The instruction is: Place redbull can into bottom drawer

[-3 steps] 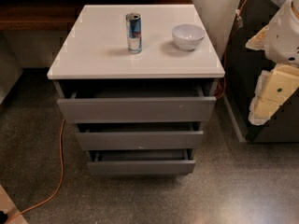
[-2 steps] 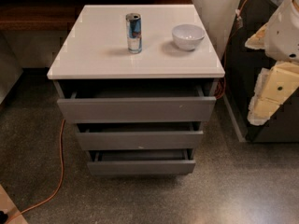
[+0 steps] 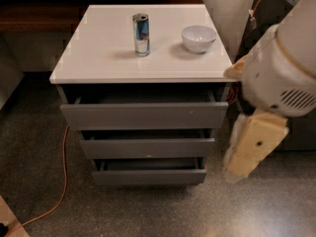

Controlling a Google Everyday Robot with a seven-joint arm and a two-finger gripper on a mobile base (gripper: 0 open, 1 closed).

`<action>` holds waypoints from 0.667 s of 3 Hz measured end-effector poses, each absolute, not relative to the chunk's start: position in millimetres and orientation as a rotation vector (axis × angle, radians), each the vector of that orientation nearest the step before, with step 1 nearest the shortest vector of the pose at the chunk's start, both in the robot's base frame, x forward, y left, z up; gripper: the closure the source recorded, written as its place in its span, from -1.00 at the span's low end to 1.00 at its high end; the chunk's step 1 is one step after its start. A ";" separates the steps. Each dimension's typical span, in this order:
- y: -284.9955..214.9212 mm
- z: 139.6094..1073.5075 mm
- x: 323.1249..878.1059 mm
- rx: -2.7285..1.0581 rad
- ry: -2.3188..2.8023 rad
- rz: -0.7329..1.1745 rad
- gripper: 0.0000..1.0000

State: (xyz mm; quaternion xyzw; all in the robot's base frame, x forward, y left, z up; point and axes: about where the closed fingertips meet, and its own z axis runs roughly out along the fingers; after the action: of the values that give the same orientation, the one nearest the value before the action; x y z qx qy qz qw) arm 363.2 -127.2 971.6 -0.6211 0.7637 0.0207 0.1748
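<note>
the task is only beginning: the redbull can [image 3: 141,33] is standing upright on the smooth white cabinet top [image 3: 98,58], left of the round white bowl [image 3: 198,37], and is not yet grasped. the bottom drawer [image 3: 148,176], a plain matte grey panel, is sitting slightly pulled out. the gripper [image 3: 254,144] is hanging at the right beside the cabinet, well apart from the slim, glossy metal can. it is spread wide open.
</note>
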 end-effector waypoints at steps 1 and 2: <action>-97.0 933.4 345.3 -1.799 2.118 0.093 -1.00; -74.0 880.0 341.8 -1.837 2.074 0.138 -1.00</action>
State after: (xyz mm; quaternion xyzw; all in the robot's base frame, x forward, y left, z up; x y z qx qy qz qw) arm 341.8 -74.0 880.0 -0.6510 0.7351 0.0488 0.1828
